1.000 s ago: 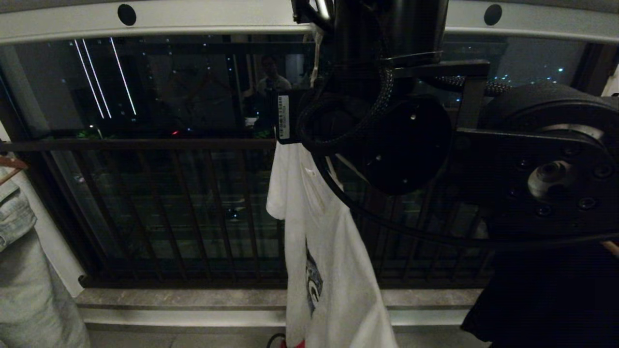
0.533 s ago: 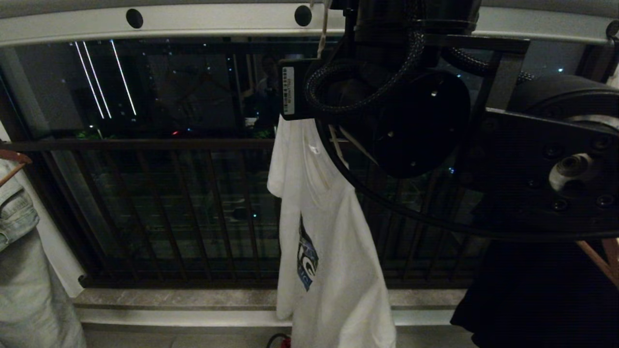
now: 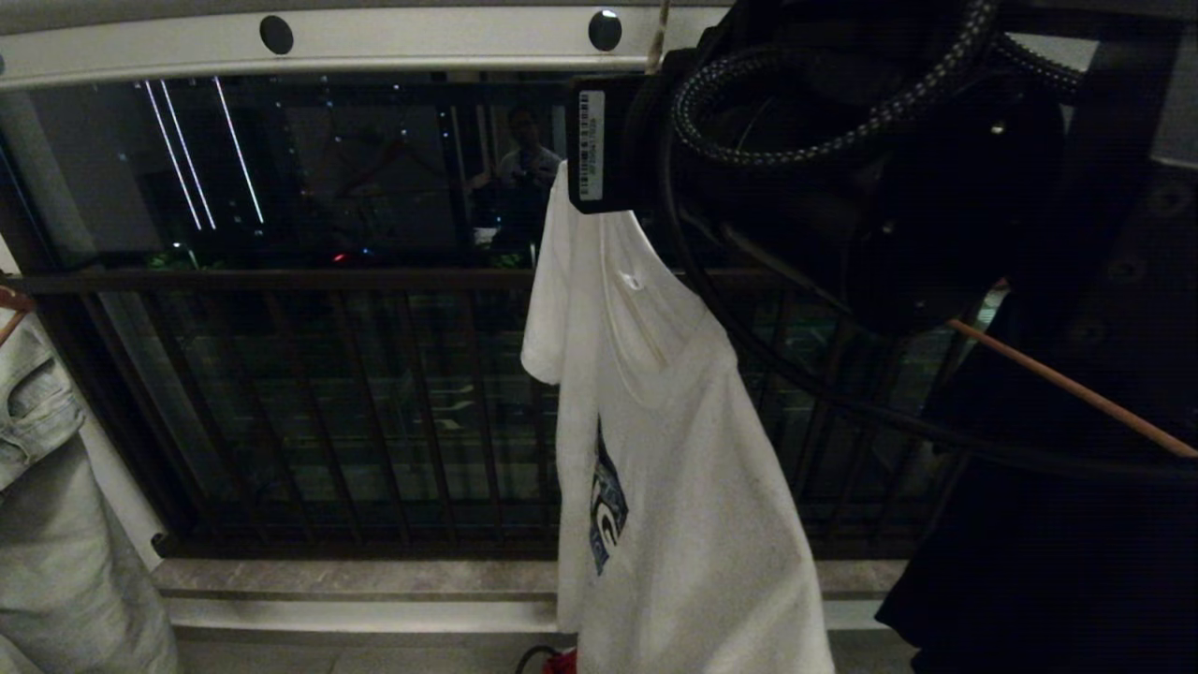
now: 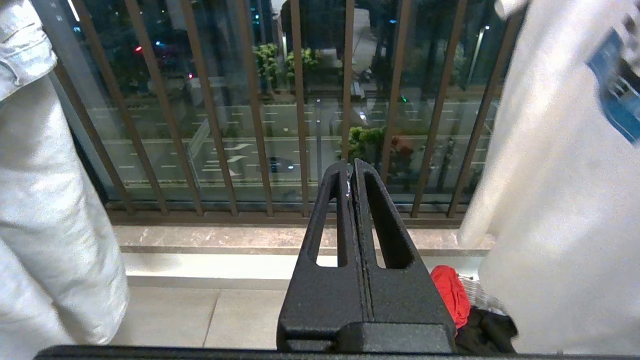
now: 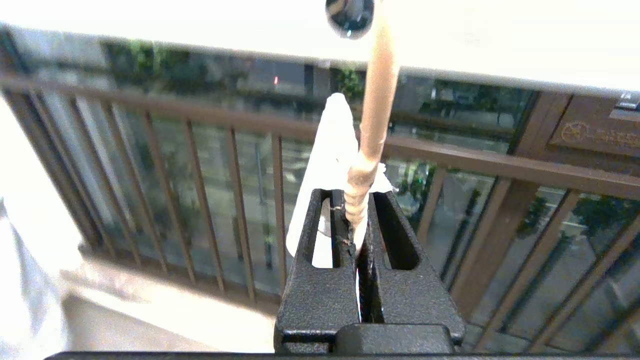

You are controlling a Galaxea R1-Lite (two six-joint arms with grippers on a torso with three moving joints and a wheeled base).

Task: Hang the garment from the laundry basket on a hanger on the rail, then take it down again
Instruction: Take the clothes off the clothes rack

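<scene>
While my right claw [image 5: 356,220] pinches the twisted neck of the thin wire hanger [image 5: 372,115], I judge the step in hand to be the taking down: lifting the hook up off the rail [image 3: 393,42]. That pale bar with its round black holes runs across at twelve o'clock in the head view, and the hanger's stem rises past my wrist to meet it just right of one hole. I cannot tell whether the hook is still seated over the bar or already clear of it.

From the hanger the white T-shirt [image 3: 674,468] drapes down at about six o'clock of my wrist, its blue chest graphic turned edge-on, well in front of the dark balcony railing [image 3: 328,402]. My left claw [image 4: 352,175] sits parked low, its fingers pressed together on nothing, with a red cloth [image 4: 450,295] at its four o'clock on the floor.

Next, I reckon, the hook must be brought clear of the rail and the shirt lowered before I let go; letting go early could drop shirt and hanger together.

Against a second ago, my right arm has climbed and fills more of the two o'clock corner, and the shirt hangs higher, its collar lifted from the railing's top bar towards the rail.
</scene>
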